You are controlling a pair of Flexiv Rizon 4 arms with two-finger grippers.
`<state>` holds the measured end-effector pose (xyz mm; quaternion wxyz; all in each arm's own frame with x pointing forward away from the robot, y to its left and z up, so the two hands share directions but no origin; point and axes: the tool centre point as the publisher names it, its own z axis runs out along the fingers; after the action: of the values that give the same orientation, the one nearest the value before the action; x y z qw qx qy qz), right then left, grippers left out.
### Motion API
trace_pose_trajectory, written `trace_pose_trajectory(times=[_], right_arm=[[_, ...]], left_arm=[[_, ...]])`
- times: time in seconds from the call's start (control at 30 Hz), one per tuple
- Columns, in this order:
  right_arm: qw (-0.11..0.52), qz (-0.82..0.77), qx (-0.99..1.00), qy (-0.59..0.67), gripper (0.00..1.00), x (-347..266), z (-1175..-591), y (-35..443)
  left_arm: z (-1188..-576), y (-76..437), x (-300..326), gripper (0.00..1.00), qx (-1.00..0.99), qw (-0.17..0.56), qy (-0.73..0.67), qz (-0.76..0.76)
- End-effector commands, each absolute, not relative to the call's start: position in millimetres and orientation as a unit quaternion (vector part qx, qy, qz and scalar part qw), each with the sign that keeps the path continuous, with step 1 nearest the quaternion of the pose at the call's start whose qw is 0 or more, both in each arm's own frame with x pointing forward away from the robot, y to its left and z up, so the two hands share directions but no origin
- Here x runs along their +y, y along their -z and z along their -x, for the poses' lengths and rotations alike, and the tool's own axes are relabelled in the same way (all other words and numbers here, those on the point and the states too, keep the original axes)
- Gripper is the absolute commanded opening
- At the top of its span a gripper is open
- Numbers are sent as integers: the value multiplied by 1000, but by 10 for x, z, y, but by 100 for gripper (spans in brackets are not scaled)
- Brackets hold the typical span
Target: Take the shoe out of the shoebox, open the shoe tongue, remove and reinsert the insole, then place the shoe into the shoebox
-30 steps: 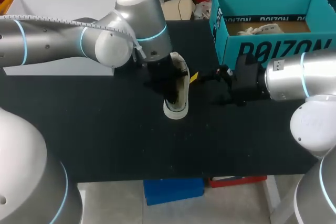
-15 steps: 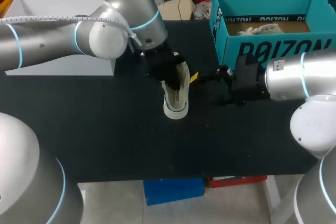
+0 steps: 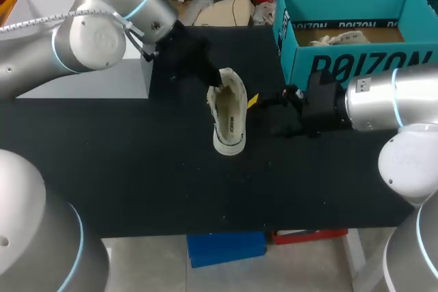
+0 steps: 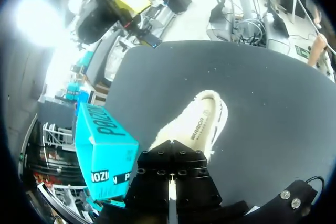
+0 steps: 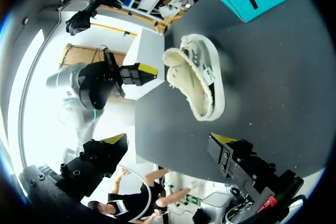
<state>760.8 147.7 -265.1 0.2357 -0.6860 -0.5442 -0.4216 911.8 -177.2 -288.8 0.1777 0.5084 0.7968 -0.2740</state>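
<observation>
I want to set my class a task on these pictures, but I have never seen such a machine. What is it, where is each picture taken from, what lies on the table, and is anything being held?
It is a robot with two silver arms at a black table. The head view looks down from above and behind: the left arm enters from the left, the right arm from the right. The two round pictures come from a camera on each wrist, looking out along that arm's jaws. A cream shoe lies on the table between the arms, and an open teal shoebox stands at the far right. The right jaws are open, the left jaws shut; neither holds anything.
</observation>
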Motion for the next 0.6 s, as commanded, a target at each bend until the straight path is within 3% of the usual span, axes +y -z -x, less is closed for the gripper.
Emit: trace_pose_trajectory(times=[0.03,0.3,0.6], right_arm=[[236,686,-544,421,100,1486,-7614,2649],[236,686,-544,421,100,1486,-7614,2649],[236,686,-544,421,100,1486,-7614,2649]], left_arm=[[-9358,2954,-1673,0,815,238,287,-444],[-9761,3045,-1691,0,825,316,234,-407],[-9917,3165,-1860,0,827,294,222,-425]])
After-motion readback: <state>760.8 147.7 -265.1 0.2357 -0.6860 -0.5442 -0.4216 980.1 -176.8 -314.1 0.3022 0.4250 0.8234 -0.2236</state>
